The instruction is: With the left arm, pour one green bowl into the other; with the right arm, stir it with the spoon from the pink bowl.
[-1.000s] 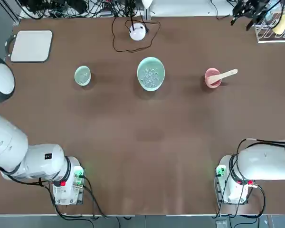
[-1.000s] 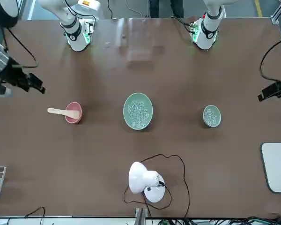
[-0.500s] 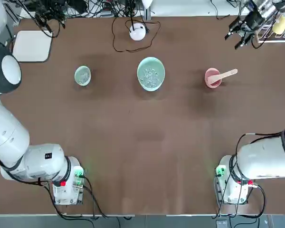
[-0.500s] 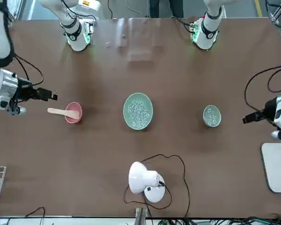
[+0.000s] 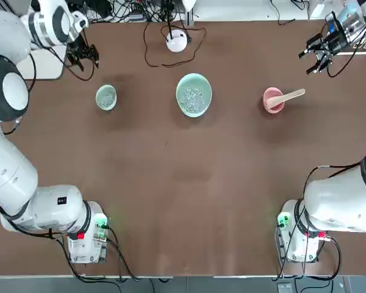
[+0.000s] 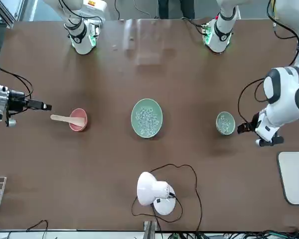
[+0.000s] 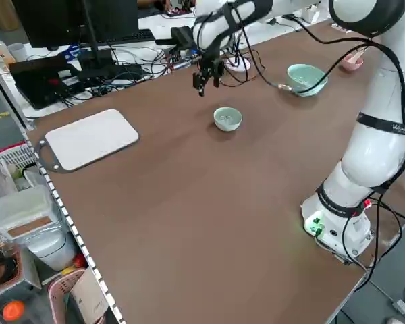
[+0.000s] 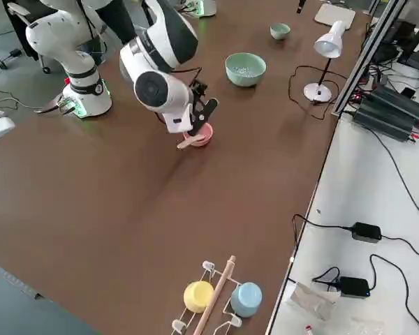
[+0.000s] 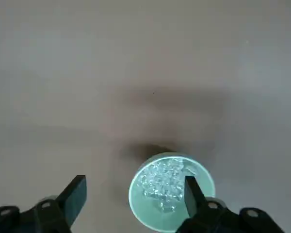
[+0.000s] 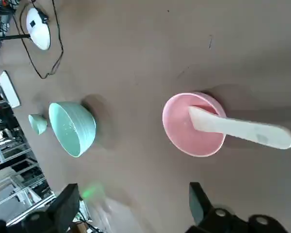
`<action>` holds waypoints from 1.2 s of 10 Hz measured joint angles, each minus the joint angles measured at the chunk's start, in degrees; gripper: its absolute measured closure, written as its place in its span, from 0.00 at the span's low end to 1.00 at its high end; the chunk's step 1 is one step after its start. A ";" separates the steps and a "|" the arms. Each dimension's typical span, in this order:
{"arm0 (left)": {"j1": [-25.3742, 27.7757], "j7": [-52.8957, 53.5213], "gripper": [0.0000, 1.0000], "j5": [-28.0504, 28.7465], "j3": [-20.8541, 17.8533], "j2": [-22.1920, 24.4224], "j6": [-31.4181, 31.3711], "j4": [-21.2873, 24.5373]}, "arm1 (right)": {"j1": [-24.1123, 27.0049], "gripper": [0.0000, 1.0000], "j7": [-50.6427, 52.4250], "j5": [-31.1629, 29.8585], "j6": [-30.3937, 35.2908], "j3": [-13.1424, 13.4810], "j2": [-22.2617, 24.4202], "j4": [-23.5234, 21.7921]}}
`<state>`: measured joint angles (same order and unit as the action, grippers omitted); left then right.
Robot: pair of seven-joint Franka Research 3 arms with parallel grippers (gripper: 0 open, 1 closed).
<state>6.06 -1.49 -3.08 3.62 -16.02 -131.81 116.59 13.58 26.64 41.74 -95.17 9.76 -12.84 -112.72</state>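
The small green bowl (image 5: 106, 97) holds whitish bits and stands left of the wide mint-green bowl (image 5: 194, 94), which also has bits inside. The pink bowl (image 5: 272, 100) stands at the right, and the wooden spoon (image 5: 288, 95) lies across its rim. My left gripper (image 5: 85, 56) hovers open just beyond and left of the small green bowl (image 9: 170, 195), which shows partly between its fingers (image 9: 76, 192) in the left wrist view. My right gripper (image 6: 41, 106) is open, beyond and to the right of the pink bowl (image 10: 194, 124) and the spoon (image 10: 247, 132), apart from both.
A white desk lamp (image 5: 177, 40) with a looped black cord stands behind the wide bowl. A white board (image 7: 89, 138) lies at the far left corner. A rack with a yellow and a blue cup (image 8: 216, 294) sits at the far right edge.
Both arms have swung in from the table's outer edges. The left gripper has come close to the small green bowl, the right gripper toward the pink bowl and spoon.
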 joint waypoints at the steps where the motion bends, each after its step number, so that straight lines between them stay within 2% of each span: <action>1: 0.19 0.68 0.11 0.01 -0.03 -0.05 -5.54 4.03 | 2.08 0.00 5.33 1.57 0.00 0.03 -1.27 -1.35; 2: 0.21 1.09 0.12 0.01 -0.02 -0.09 -9.20 7.32 | 3.79 0.00 8.88 2.29 -0.26 0.06 -2.25 -2.32; 4: 0.14 3.01 0.17 0.07 0.02 -0.08 -10.66 9.81 | 4.49 0.00 10.28 2.41 -2.61 -0.03 -2.91 -2.62; 5: 0.32 5.00 0.22 0.07 0.02 -0.08 -10.67 10.26 | 4.47 0.00 10.80 2.40 -3.82 -0.18 -2.91 -2.62; 7: 2.17 8.15 0.27 0.07 0.02 -0.11 -10.67 11.15 | 4.47 0.02 14.58 2.30 -5.77 -0.25 -3.11 -2.70; 9: 2.89 9.22 0.30 0.07 0.37 -0.74 -10.67 11.76 | 4.49 0.01 19.80 1.85 -8.01 -0.21 -4.26 -2.97; 12: 2.88 9.29 0.31 -1.23 1.53 -1.80 -10.96 11.76 | 5.04 0.01 21.81 1.82 -9.98 -0.10 -6.90 -3.31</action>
<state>8.94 7.80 -4.31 5.15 -17.82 -142.78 128.35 18.63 48.45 43.56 -105.15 9.66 -19.74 -116.04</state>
